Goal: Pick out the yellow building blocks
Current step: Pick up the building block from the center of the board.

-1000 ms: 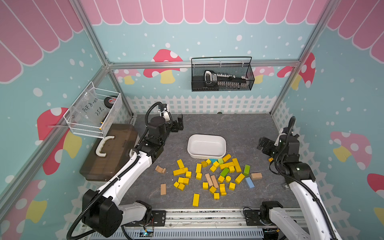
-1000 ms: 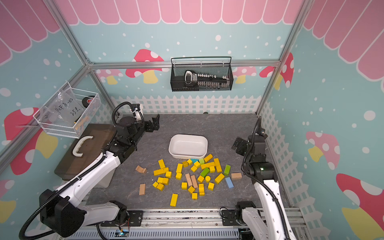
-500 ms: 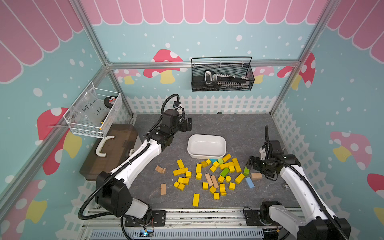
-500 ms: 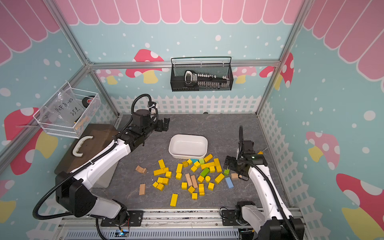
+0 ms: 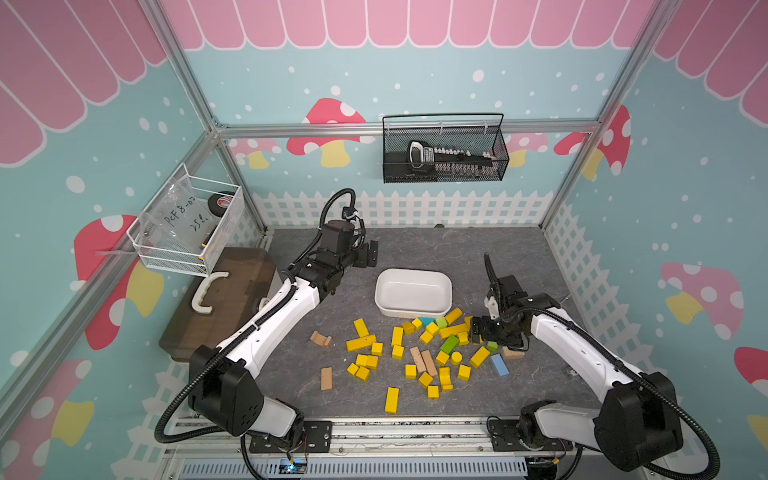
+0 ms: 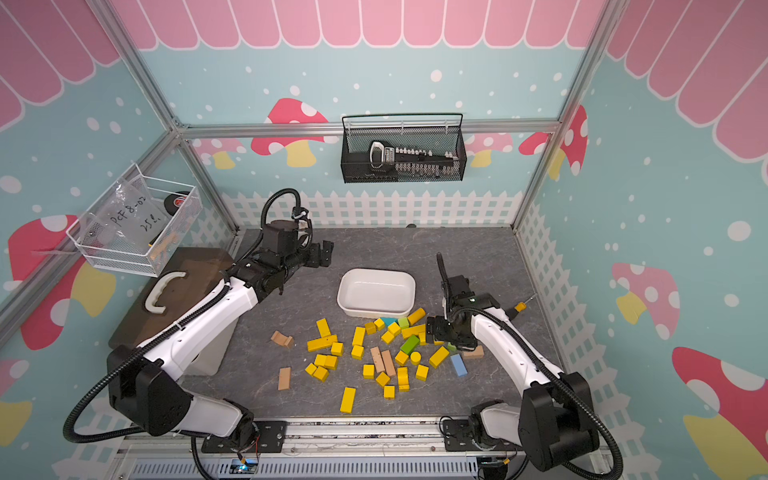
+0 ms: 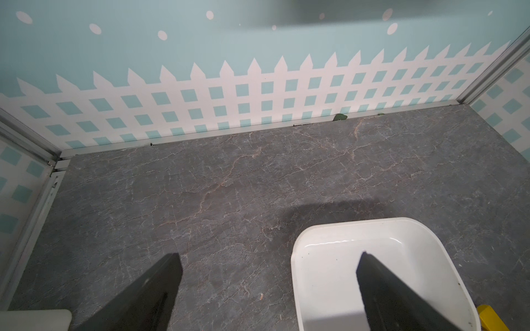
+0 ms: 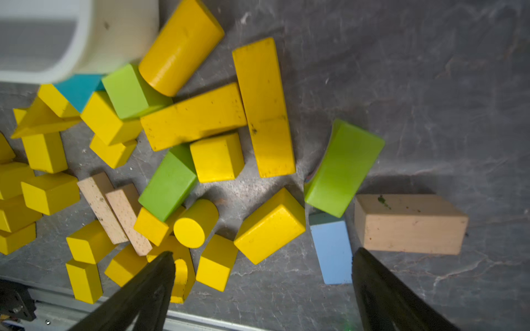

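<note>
Many yellow building blocks (image 5: 415, 349) (image 6: 374, 353) lie scattered in front of a white bowl (image 5: 411, 312) (image 6: 374, 312), mixed with green, blue and tan blocks. My right gripper (image 5: 478, 332) (image 6: 434, 328) hangs open low over the right side of the pile. In the right wrist view, bare table lies between the fingers of that gripper (image 8: 263, 252), with a yellow cube (image 8: 215, 263) and a yellow block (image 8: 269, 226) just beyond. My left gripper (image 5: 368, 255) (image 6: 324, 254) (image 7: 268, 255) is open and holds nothing, above the table beside the bowl's (image 7: 295, 252) left end.
A light blue block (image 8: 332, 249), a tan block (image 8: 410, 223) and a green block (image 8: 344, 169) lie by the right gripper. A brown case with a white handle (image 5: 224, 299) sits at the left. A wire basket (image 5: 187, 232) and a black mesh basket (image 5: 444, 153) hang on the walls.
My right arm has swung in from the right wall and come down over the blocks. My left arm has reached toward the bowl.
</note>
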{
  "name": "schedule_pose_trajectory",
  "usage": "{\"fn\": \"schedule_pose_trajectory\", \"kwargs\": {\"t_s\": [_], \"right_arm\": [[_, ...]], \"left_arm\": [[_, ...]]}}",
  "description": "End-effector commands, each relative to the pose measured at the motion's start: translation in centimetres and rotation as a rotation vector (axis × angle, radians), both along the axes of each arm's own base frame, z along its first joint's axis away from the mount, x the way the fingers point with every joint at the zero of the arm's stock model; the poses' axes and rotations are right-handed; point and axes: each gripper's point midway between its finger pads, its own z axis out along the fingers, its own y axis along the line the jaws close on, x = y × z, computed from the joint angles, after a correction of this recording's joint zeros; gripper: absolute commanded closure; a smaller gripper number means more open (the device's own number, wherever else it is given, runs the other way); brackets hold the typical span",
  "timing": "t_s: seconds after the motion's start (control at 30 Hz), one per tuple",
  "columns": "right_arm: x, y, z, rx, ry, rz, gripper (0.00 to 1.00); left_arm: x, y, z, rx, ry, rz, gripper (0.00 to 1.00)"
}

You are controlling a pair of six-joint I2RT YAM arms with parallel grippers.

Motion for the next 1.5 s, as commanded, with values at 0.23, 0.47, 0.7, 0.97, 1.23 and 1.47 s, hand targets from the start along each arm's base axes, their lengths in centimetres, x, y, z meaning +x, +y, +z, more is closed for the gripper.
{"fn": "schedule_pose_trajectory", "kwargs": {"t_s": [0.23,0.47,0.7,0.97,1.23,1.47], "right_arm": [[4.1,1.0,-1.8,-0.010,-0.058,0.057,0.23],[4.6,0.4,-3.6,-0.068,-0.018,0.077,0.32],[4.8,-0.4,-5.0,-0.112,0.009,0.061,0.58],[4.7,0.0,-6.4,-0.102,0.041,0.076,0.55],[3.6,0.0,-8.5,-0.084,0.075,0.055,0.55],[3.2,-0.5,-9.3,-0.106,0.089,0.033,0.56]], "left_arm": [[-0.9,-0.3,1.7,-0.026,-0.029,-0.045,0.00],[-1.0,-0.6,1.8,-0.046,-0.025,-0.057,0.00],[-0.4,0.4,1.7,-0.077,-0.013,-0.044,0.00],[-0.1,0.7,1.8,-0.128,-0.001,-0.049,0.00],[0.3,1.1,1.4,-0.161,0.010,-0.036,0.00],[0.4,1.2,1.3,-0.165,0.015,-0.034,0.00]]}}
